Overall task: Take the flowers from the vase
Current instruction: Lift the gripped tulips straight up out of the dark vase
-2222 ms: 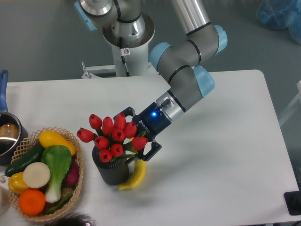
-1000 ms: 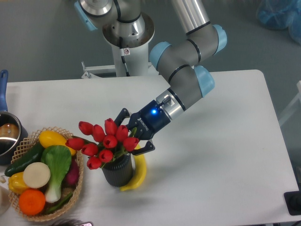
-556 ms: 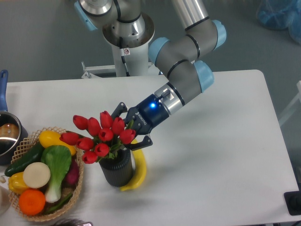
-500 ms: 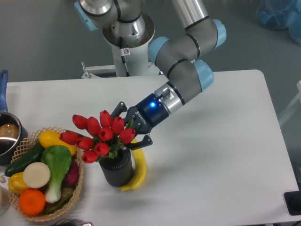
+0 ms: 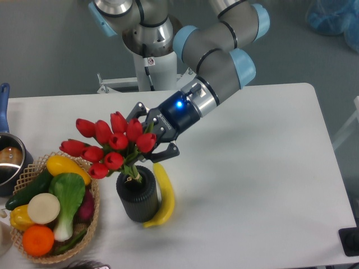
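The tool point(image 5: 150, 138) grips the flowers point(image 5: 109, 144) just under the red buds, its dark fingers point(image 5: 161, 152) pressed in on the green stems from either side — one finger above the bunch, one below it. A blue light glows on the tool's body. The bunch leans up and to the left, its buds fanned out over the edge of the wicker basket point(image 5: 90, 216), and only the lower ends of the stems reach into the mouth of the vase point(image 5: 137, 197). Whether those stem ends touch the inside of the vase cannot be told from this view.

The vase stands upright on the white worktop point(image 5: 258, 185), dark and ribbed, with a banana point(image 5: 164, 193) lying against its right side. To its left the basket holds a cucumber point(image 5: 28, 189), a yellow squash point(image 5: 66, 167), a green leafy vegetable point(image 5: 68, 196), a pale round piece point(image 5: 43, 208) and an orange point(image 5: 38, 240) — all packed close together. At the far left edge a pot point(image 5: 8, 162) with a blue handle sits on the worktop, just beside the basket.
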You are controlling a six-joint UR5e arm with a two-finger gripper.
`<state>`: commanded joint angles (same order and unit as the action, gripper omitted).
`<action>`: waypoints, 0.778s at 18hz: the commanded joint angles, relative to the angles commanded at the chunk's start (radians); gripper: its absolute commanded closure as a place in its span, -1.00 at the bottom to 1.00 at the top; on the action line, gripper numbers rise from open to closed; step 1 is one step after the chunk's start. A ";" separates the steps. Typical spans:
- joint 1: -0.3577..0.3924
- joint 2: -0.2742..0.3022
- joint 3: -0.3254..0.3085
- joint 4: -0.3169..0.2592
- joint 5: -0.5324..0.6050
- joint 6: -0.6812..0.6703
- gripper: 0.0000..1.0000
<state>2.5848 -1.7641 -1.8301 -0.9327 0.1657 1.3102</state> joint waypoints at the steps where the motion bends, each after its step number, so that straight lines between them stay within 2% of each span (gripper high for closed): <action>1: 0.000 0.008 0.005 -0.002 0.000 -0.009 0.01; 8: -0.002 0.040 0.035 -0.002 -0.043 -0.066 0.01; 14: 0.003 0.064 0.081 -0.002 -0.054 -0.166 0.01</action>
<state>2.5878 -1.6997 -1.7488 -0.9342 0.1120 1.1444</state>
